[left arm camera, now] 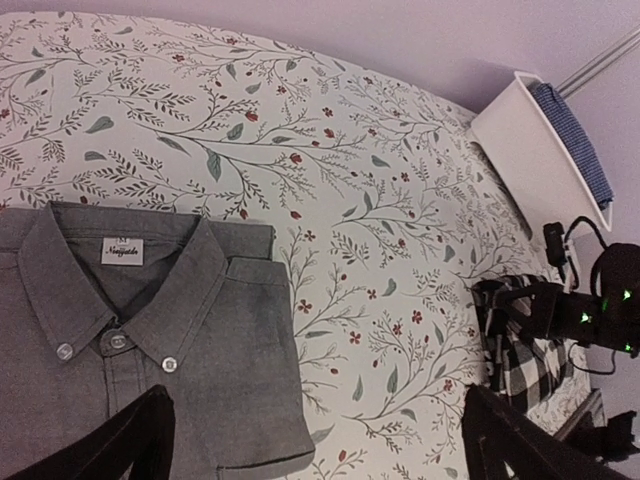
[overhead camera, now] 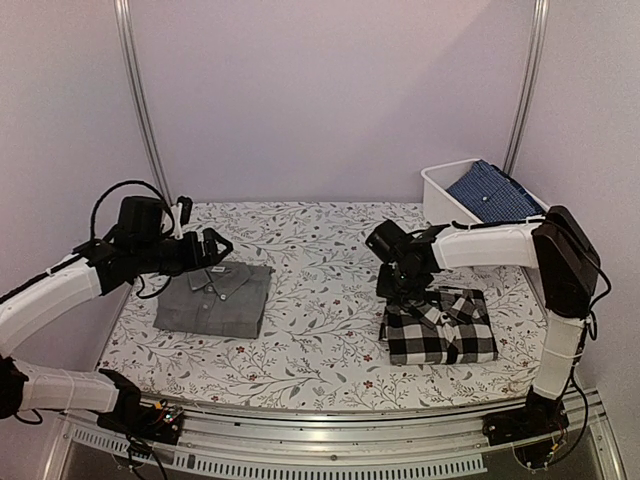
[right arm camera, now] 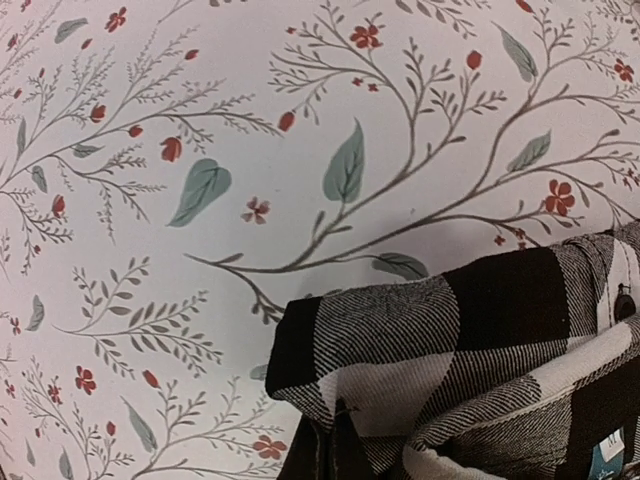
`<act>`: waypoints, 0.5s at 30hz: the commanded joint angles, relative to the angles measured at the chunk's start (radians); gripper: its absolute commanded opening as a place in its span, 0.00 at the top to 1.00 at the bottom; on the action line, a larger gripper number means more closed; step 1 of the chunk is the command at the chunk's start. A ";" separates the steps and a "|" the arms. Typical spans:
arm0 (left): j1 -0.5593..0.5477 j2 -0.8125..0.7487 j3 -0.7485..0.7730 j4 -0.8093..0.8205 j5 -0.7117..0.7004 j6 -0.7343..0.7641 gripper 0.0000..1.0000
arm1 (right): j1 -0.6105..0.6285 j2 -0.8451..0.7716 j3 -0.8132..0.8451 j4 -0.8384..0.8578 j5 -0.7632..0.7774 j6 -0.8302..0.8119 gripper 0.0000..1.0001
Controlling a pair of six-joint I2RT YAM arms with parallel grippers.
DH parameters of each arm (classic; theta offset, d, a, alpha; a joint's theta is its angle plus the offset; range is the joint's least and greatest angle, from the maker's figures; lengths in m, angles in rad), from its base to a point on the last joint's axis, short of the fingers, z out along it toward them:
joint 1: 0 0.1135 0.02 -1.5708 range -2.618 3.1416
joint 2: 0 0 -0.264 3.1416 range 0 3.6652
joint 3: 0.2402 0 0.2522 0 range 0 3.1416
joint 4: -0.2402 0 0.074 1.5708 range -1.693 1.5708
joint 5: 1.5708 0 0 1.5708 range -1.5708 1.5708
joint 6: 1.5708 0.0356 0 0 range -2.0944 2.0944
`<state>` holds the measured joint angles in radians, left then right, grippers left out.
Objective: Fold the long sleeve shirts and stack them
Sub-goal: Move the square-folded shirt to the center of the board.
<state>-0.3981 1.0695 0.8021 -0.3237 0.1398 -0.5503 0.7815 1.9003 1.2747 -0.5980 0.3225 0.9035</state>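
The plain grey shirt lies folded at the left of the table, collar to the far side. My left gripper hovers over its collar end, jaws wide open and empty; in the left wrist view the shirt lies below and left of the gripper. The black-and-white checked shirt lies folded at the right. My right gripper is at its far left corner. In the right wrist view the gripper is shut on a lifted corner of the checked cloth.
A white bin at the back right holds a blue patterned garment; the bin also shows in the left wrist view. The table has a floral cloth. Metal posts stand at the back left and back right.
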 commanded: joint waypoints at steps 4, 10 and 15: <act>0.006 0.055 -0.035 0.052 0.086 -0.015 0.00 | 0.005 0.151 0.231 0.040 -0.035 -0.028 1.00; -0.014 0.095 -0.055 0.065 0.114 -0.028 0.00 | 0.000 0.317 0.452 0.024 -0.062 -0.103 1.00; -0.054 0.140 -0.073 0.063 0.074 -0.047 0.00 | -0.013 0.413 0.586 0.029 -0.099 -0.134 1.00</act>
<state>-0.4168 1.1797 0.7498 -0.2813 0.2295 -0.5774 0.7784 2.2459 1.7672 -0.5774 0.2558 0.8150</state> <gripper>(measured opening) 0.996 0.006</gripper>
